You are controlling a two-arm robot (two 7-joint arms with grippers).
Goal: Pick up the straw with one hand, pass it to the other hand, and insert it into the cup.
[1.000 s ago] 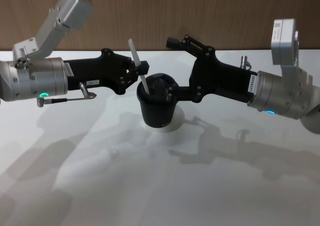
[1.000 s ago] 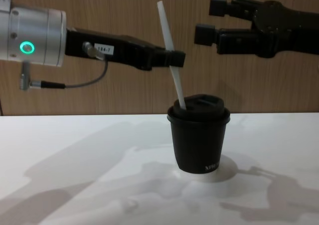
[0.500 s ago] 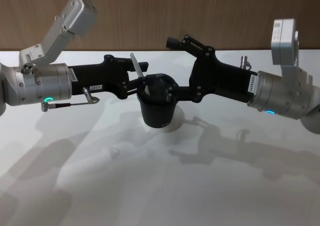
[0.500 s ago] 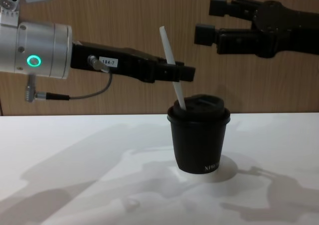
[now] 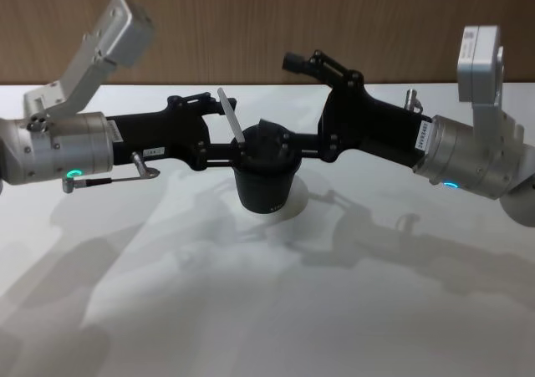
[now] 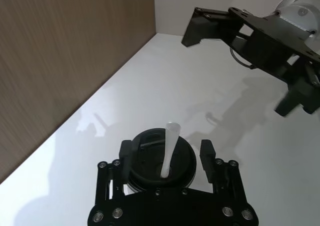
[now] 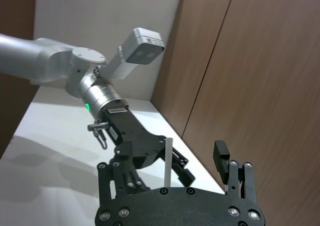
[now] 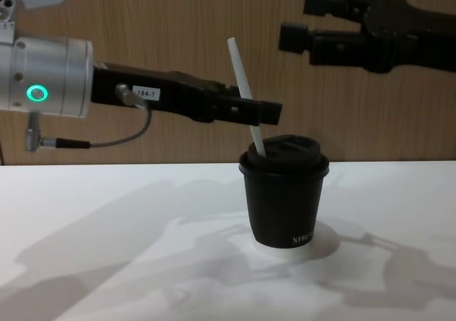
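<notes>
White table (image 8: 107, 264), straw (image 8: 242, 86) in cup (image 8: 285, 200), between the released left end effector's (image 8: 267, 111) fingers.

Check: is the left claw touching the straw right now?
Apart. In the left wrist view the left claw stands open, with a clear gap on each side of the straw, which stands in the cup.

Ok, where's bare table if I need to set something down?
The near table in front of the cup is bare, as are both front corners. It is crowded above the cup: the left gripper flanks the straw, and the right gripper hovers higher.
</notes>
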